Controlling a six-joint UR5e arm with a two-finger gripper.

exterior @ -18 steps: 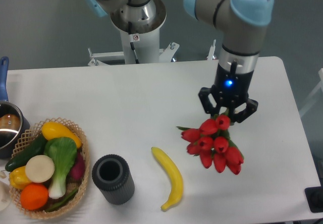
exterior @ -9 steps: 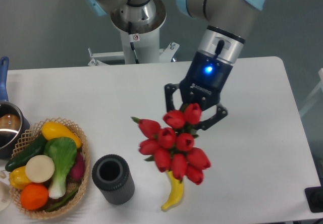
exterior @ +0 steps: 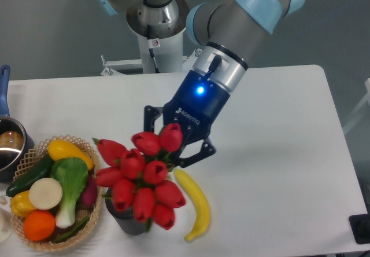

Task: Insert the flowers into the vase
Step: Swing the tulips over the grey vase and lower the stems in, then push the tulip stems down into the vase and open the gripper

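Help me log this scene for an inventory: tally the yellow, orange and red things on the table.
Yellow: 3 (banana, two yellow vegetables in the basket)
Orange: 1 (orange)
Red: 1 (tulip bunch)
Total: 5

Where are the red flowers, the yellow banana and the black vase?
flowers (exterior: 141, 176), fixed camera, on a middle red bud of the bunch.
banana (exterior: 196, 202), fixed camera, on the middle of its curve.
vase (exterior: 128, 224), fixed camera, on the ribbed wall showing below the buds.
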